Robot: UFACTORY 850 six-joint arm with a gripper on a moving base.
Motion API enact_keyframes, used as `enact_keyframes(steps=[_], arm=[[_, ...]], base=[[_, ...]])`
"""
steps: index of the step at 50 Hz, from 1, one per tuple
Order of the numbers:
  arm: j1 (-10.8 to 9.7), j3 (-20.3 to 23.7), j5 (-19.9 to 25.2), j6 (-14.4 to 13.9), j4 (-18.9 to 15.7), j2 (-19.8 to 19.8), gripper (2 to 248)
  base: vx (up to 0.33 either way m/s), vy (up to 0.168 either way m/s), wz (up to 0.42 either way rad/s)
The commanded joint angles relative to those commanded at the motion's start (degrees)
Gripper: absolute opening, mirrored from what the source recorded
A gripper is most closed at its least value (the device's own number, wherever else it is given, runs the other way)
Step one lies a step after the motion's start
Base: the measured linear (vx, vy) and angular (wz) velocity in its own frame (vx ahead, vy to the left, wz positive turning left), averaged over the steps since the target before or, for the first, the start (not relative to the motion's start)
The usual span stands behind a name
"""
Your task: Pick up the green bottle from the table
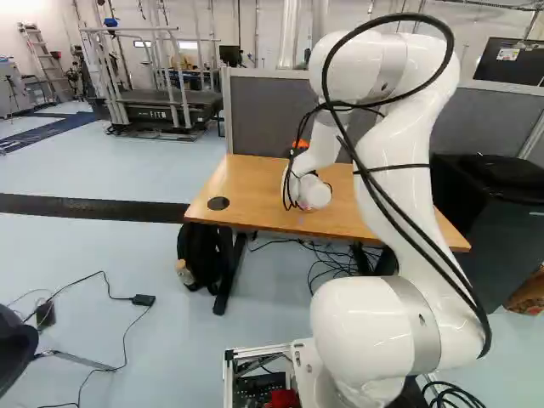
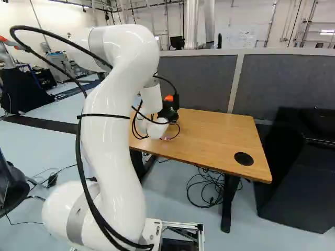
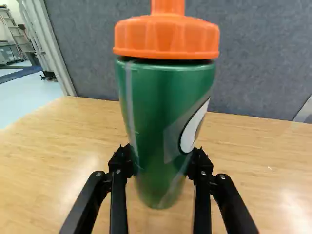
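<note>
Green bottle [image 3: 158, 107]: upright over the table [image 3: 248, 163]; I can't tell whether its base touches.
Gripper [image 3: 161, 158]: above the table, I have both fingers pinching the bottle's sides.
Orange cap [image 3: 166, 39]: points away from the table, my likely lift line.

Table [image 2: 209, 138]: light wood top, black legs, grey partition behind. Round black insert near each end: one [image 1: 218, 203] at left of left base view, other [image 2: 244, 158] at right of right base view. Bottle [image 3: 161, 112] upright over top; can't tell if base touches.
</note>
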Motion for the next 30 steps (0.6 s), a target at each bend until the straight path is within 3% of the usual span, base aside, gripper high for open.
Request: enact_keyframes(steps=[30], arm=[[-0.4, 10.6, 0.0, 0.0, 0.0, 11.5, 121]], base=[[0.000, 0.000, 0.000]])
